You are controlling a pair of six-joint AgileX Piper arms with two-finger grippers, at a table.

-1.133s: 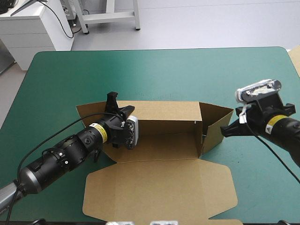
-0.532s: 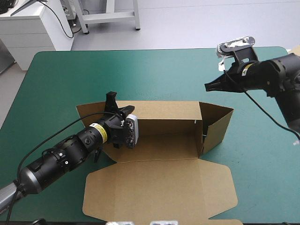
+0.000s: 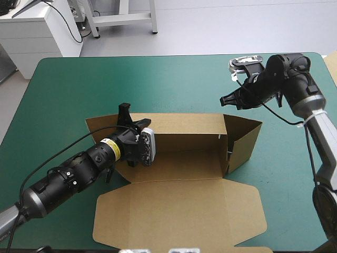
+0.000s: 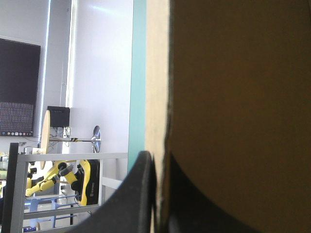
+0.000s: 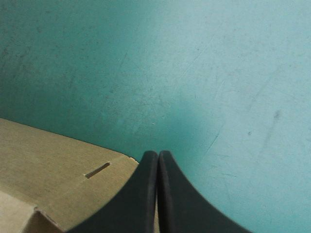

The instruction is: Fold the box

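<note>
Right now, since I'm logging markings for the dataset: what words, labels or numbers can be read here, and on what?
No text here can be read.
The box: plain brown board, no print visible.
The yellow band on the left arm's wrist: dark marks, too small to read.

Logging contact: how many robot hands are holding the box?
1: the left hand, shut on the box's rear wall near its left end. The right hand, shut and empty, hangs above the table by the box's right end.

One box [image 3: 181, 174]. Two claws: left claw [image 3: 130, 117], right claw [image 3: 225, 100]. One table [image 3: 158, 84].
</note>
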